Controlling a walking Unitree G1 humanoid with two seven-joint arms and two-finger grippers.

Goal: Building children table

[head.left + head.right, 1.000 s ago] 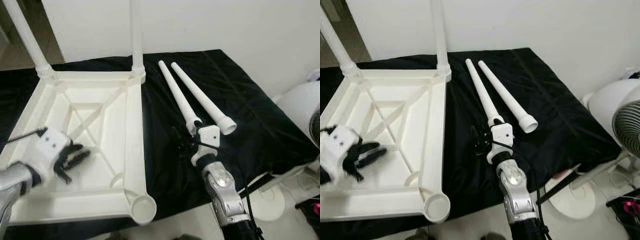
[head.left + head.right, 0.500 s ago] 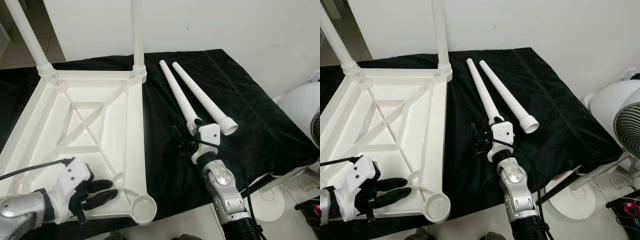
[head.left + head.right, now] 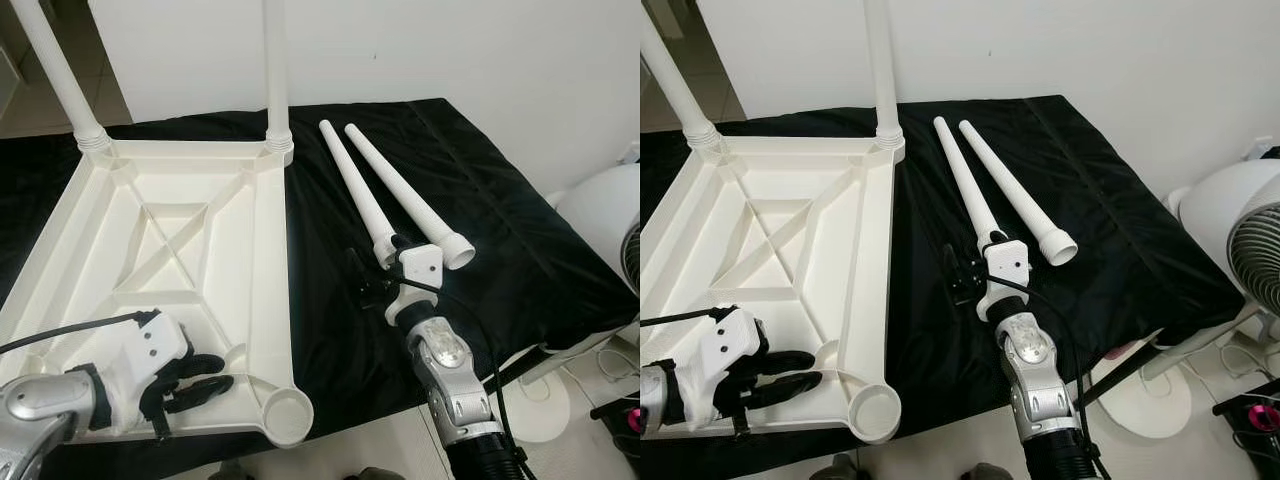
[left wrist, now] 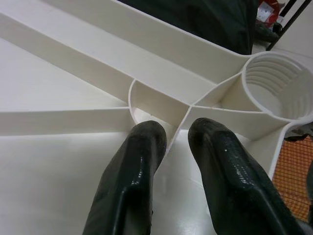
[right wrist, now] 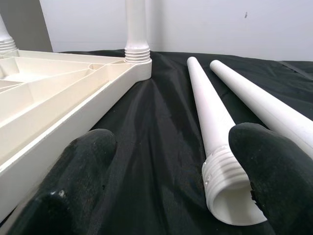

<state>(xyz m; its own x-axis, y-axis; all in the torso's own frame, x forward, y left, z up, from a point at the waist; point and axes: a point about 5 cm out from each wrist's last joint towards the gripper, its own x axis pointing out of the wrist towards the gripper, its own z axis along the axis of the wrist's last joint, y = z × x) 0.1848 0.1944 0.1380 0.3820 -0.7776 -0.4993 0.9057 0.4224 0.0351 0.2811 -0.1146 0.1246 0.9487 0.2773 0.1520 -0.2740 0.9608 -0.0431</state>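
Table top: we find the white plastic table top lying upside down on the black cloth, its ribbed underside facing up.
Fitted legs: we note two legs standing upright in the far corners, the far-left fitted leg and the far-right fitted leg.
Empty socket: we see the near-right corner socket open, with thread rings visible inside it.
Loose legs: we record two loose legs lying side by side on the cloth, to the right of the table top. The inner loose leg has its threaded end toward the robot; the outer loose leg lies just beside it, with its wide open end near.
Left end effector: we find the left end effector low over the near edge of the table top, just beside the empty socket. Its fingers stand slightly apart and hold nothing; their tips are at a curved rib junction, and we cannot tell whether they touch it.
Right end effector: we find the right end effector at the near end of the inner loose leg. Its fingers are spread wide, one on either side of the threaded end, not closed on it.
Surroundings: we note a white fan standing to the right of the cloth.
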